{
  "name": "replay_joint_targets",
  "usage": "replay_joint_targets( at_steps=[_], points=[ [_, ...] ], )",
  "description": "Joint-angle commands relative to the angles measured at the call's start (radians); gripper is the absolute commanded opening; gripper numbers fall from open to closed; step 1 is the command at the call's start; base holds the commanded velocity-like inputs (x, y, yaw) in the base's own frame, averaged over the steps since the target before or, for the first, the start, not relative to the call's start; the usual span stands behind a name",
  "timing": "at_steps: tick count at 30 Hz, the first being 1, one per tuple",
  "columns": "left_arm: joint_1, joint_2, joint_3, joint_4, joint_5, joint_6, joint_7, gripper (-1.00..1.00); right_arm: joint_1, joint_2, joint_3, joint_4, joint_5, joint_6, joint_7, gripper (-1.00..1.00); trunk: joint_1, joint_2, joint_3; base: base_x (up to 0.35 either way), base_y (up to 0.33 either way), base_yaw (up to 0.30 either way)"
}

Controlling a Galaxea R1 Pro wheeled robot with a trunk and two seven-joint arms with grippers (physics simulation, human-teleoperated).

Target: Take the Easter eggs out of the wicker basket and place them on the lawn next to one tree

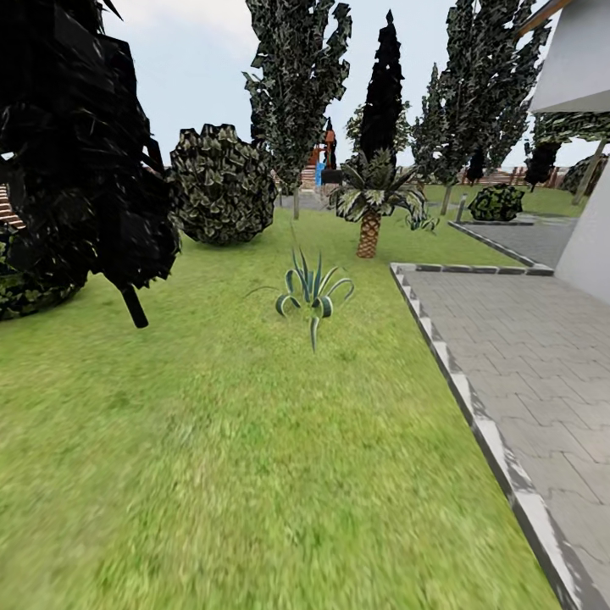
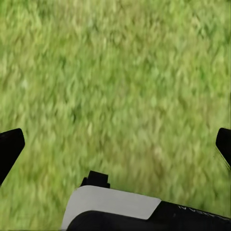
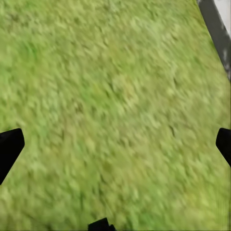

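Here, left gripper (image 2: 115, 144) and right gripper (image 3: 115, 144) spread wide, holding nothing, over bare lawn (image 1: 212, 440). Ahead: spiky plant (image 1: 312, 292), palm (image 1: 370, 203), dark conifer (image 1: 76, 144); paving (image 1: 525, 356) to the right. No basket or eggs visible, so direction impossible to judge.

Illumination is even, bright daylight under a pale sky (image 1: 195, 51); no cast shadows or glare are visible. In the head view, the lawn (image 1: 237, 474) is smeared and soft toward the bottom edge, sharper at mid-frame. The conifer (image 1: 76, 161) at upper left renders near-black with little detail. Both wrist views show blurred grass; the dark fingertips (image 2: 8, 149) at the frame edges are unlit.
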Motion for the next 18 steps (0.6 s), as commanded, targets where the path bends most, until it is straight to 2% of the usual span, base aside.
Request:
replay_joint_targets(
  at_steps=[1,9,18],
  points=[
    [-0.001,0.000,0.000,0.010,0.003,-0.016,-0.001,1.00,0.000,0.000,0.003,0.005,-0.002,-0.003,-0.001,1.00,-0.003,0.007,0.002,0.333,-0.092,0.000],
    [-0.001,0.000,0.000,0.034,0.003,-0.040,-0.001,1.00,0.001,0.001,0.003,0.013,-0.002,-0.003,-0.001,1.00,-0.034,0.063,0.027,0.333,-0.072,0.000],
    [-0.001,0.008,0.002,0.036,0.005,-0.042,-0.001,1.00,0.001,0.001,0.002,0.014,-0.002,-0.003,0.000,1.00,-0.069,0.126,0.055,0.336,0.016,0.000]
  ],
)
